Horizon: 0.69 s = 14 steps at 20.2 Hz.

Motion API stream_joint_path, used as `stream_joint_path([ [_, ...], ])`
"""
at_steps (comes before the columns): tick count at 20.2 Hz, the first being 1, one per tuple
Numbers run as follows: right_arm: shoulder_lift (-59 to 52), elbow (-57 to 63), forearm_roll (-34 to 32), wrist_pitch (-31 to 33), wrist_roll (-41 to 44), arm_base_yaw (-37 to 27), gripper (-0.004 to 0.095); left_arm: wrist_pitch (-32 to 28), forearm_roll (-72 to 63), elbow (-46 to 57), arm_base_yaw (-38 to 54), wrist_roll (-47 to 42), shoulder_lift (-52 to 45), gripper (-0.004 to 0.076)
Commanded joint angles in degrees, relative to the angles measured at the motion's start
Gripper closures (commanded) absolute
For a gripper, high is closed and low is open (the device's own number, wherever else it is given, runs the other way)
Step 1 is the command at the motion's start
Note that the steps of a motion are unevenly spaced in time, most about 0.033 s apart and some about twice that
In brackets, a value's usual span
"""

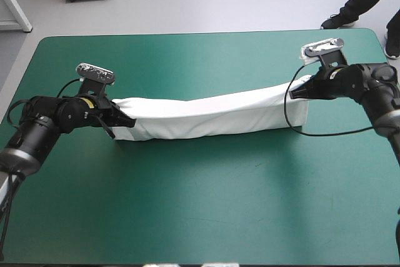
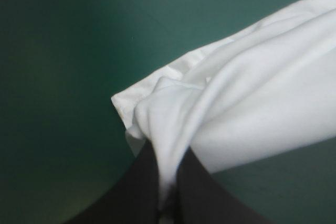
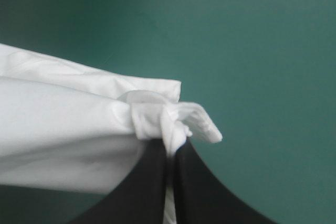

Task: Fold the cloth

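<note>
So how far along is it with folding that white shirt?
Done: the T-shirt is gathered into a long band over the table. In hand: the left tool and right tool each pinch one end. Left, probably: folding that band into a compact bundle.

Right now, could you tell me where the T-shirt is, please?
In the high view the T-shirt stretches as a band across the middle of the table, its ends pinched by the left gripper and the right gripper.

No writing, label, brand mark, number or sign can be read on anything in the high view or either wrist view.
</note>
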Motion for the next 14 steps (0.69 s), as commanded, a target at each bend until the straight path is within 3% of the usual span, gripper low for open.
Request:
stream_joint_path([
  [1,3.8,-4.5,-1.0,-6.8,0.6,-0.1,0.0925,-7.1,1.5,-2.0,-0.1,-0.6,2.6,0.0733],
  [7,17.3,-8.8,-0.8,-8.1,0.1,-0.1,0.0925,-14.1,2.9,-2.0,-0.1,-1.8,14.6,0.0733],
  [12,21.4,-8.8,-0.6,-5.2,-2.4,0.0,0.0924,-14.1,2.9,-2.0,-0.1,-1.9,17.3,0.0733],
  [14,21.4,-9.4,0.2,-2.8,-3.7,0.0,0.0879,-13.1,2.9,-2.0,-0.1,-1.9,17.3,0.0724],
])
